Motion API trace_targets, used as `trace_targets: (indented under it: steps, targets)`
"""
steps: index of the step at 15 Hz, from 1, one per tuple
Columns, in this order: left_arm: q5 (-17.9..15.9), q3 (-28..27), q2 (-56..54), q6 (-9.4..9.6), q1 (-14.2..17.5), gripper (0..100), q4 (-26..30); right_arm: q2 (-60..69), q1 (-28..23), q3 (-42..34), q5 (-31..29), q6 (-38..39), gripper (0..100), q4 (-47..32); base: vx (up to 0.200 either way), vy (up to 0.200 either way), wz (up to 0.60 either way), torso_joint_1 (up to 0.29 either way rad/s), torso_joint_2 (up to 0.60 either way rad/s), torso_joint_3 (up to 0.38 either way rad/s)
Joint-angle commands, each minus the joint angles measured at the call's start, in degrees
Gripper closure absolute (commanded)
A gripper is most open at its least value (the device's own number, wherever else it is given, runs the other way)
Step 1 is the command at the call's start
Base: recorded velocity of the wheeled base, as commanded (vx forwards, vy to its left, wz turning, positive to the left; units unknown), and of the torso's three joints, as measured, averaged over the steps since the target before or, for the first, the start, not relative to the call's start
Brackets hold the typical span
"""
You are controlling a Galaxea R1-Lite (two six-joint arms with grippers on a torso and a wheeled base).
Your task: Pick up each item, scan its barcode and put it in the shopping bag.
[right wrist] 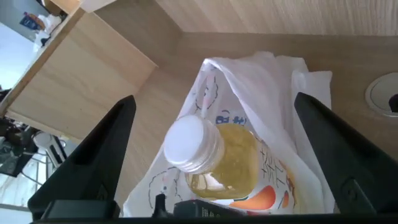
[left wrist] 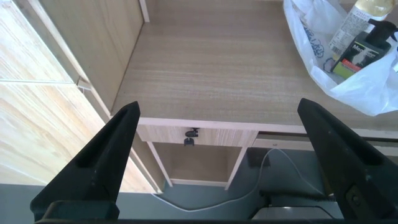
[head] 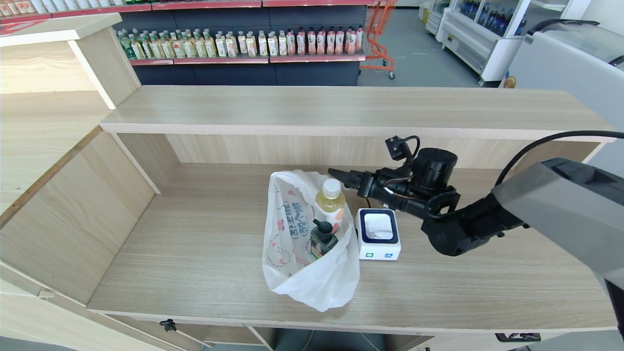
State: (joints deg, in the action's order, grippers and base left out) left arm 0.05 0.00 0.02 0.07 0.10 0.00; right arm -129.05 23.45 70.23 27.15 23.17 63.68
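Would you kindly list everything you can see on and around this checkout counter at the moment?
white plastic shopping bag: one, white, standing open mid-counter
yellow drink bottle with white cap: one, yellow, upright in the bag
small dark bottle with black cap: one, dark green, in the bag, nearer the robot than the yellow bottle
box-shaped barcode scanner: one, white, beside the bag on the robot's right
light wooden counter: one, pale wood
shelved drink bottles: many, green to pink, behind the counter
orange trolley: one, by the shelves
left gripper: black, open, over the counter's front edge
right gripper: black, open, above the bag
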Motion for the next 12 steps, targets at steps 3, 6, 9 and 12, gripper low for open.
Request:
trace_targets:
  steps: [3,6,9,12]
  targets:
    - [0.0,0.0,0.0,0.01,0.0,0,0.0,11.3,-2.4,-12.0,0.0,1.2,0,0.8,0.0,0.0,0.0,0.0,0.0,0.0]
    - [0.0,0.0,0.0,0.01,0.0,0,0.0,21.0,-5.0,-23.6,0.0,5.1,0,-0.2,0.0,0.0,0.0,0.0,0.0,0.0]
    - [0.0,0.0,0.0,0.01,0.0,0,0.0,34.1,-6.2,-37.3,-0.1,4.7,0,-2.3,0.0,0.0,0.0,0.0,0.0,0.0]
    - [0.0,0.0,0.0,0.01,0.0,0,0.0,51.3,-11.6,-45.2,-0.2,-0.3,0,-12.4,0.0,0.0,0.0,0.0,0.0,0.0]
